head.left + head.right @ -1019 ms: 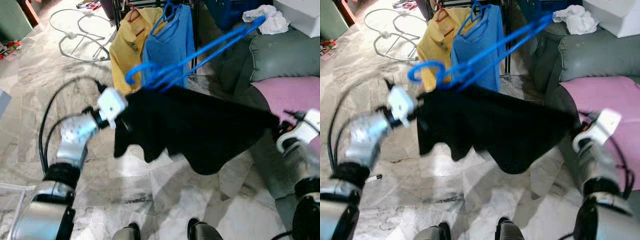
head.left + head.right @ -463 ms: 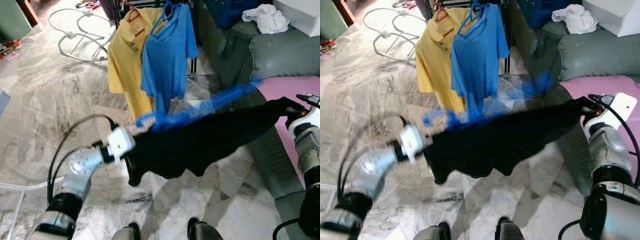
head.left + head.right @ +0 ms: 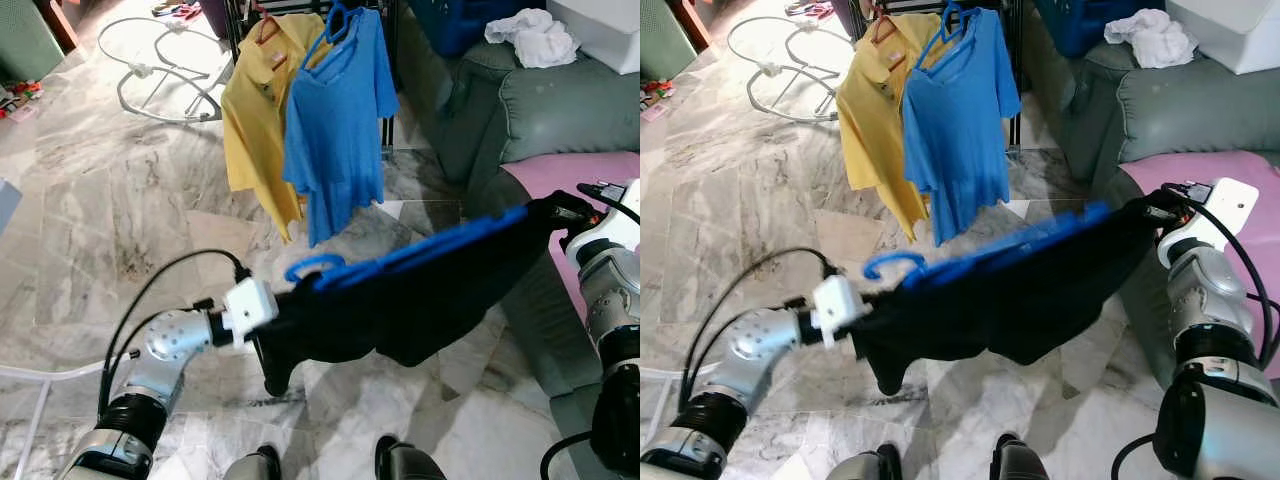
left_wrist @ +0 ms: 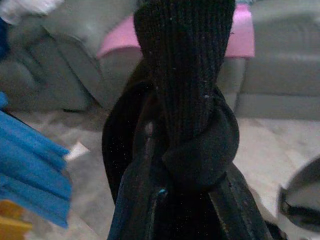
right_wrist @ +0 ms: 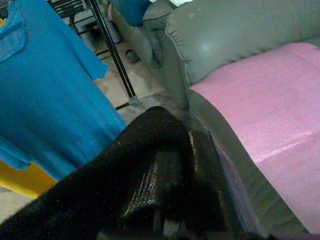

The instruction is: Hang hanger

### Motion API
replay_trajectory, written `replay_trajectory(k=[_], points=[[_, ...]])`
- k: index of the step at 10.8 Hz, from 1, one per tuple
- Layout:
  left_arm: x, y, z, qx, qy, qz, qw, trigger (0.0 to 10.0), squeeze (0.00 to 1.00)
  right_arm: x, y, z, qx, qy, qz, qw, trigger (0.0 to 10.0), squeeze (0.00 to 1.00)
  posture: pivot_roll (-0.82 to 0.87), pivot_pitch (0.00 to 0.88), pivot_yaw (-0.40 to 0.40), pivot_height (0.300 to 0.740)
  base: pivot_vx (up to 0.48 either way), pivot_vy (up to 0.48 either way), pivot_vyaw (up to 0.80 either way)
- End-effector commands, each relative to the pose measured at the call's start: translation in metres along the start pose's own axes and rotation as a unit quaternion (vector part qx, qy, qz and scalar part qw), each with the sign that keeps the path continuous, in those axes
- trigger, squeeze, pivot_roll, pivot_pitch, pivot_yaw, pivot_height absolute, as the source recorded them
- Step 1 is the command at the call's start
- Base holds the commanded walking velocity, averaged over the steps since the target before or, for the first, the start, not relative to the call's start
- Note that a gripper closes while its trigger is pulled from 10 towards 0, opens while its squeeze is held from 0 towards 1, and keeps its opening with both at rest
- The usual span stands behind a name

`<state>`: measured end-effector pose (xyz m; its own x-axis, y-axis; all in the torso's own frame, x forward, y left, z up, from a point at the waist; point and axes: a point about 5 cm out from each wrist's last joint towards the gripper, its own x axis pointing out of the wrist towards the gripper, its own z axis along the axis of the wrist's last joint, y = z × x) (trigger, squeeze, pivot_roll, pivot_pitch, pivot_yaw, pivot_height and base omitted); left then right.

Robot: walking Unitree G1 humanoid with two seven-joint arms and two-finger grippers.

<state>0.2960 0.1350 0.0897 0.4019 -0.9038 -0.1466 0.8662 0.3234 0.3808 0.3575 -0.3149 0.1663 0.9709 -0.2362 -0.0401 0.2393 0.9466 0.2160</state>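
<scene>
A blue hanger (image 3: 400, 260) carrying a black garment (image 3: 400, 305) was stretched between the two grippers above the marble floor (image 3: 120, 210). The left gripper (image 3: 268, 315) and right gripper (image 3: 560, 212) each had jaws clamped on the garment's ends. Behind hung a yellow shirt (image 3: 255, 120) and a blue shirt (image 3: 335, 120).

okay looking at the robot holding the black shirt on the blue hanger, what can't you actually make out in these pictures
- Left claw: black shirt wraps its fingers in the left wrist view; grip unclear.
- Right claw: the same cloth covers it in the right wrist view.
- Blue hanger: lower part hidden by the shirt.
- Clothes rack: top rail cut off by the frame edge.
</scene>
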Motion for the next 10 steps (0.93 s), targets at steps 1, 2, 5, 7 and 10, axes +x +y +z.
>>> replay_trajectory(k=[1, 2, 5, 7, 10], points=[[-0.009, -0.006, -0.014, -0.013, 0.039, -0.021, 0.999, 0.0, 0.00, 0.003, 0.004, 0.023, -0.002, -0.043, 0.002, 0.999, 0.0, 0.00, -0.20, 0.199, 0.054, 0.740, 0.000, 0.000, 0.00], [-0.008, -0.013, -0.021, -0.028, 0.060, -0.042, 0.997, 0.0, 0.00, 0.004, 0.009, 0.027, -0.002, -0.050, 0.012, 0.999, 0.0, 0.00, -0.21, 0.199, 0.058, 0.740, 0.000, 0.000, 0.00], [-0.001, -0.016, -0.035, -0.057, 0.095, 0.001, 0.994, 0.0, 0.00, 0.000, 0.031, 0.037, -0.018, -0.075, 0.077, 0.994, 0.0, 0.00, -0.24, 0.197, 0.061, 0.740, 0.000, 0.000, 0.00], [-0.002, -0.007, -0.040, -0.059, 0.118, 0.057, 0.990, 0.0, 0.00, -0.005, 0.032, 0.033, -0.030, -0.070, 0.085, 0.993, 0.0, 0.00, -0.25, 0.197, 0.058, 0.740, 0.000, 0.000, 0.00], [-0.006, -0.012, -0.054, -0.048, 0.181, 0.071, 0.980, 0.0, 0.00, -0.009, 0.055, 0.038, -0.024, -0.078, 0.124, 0.989, 0.0, 0.00, -0.25, 0.196, 0.062, 0.740, 0.000, 0.000, 0.00]])
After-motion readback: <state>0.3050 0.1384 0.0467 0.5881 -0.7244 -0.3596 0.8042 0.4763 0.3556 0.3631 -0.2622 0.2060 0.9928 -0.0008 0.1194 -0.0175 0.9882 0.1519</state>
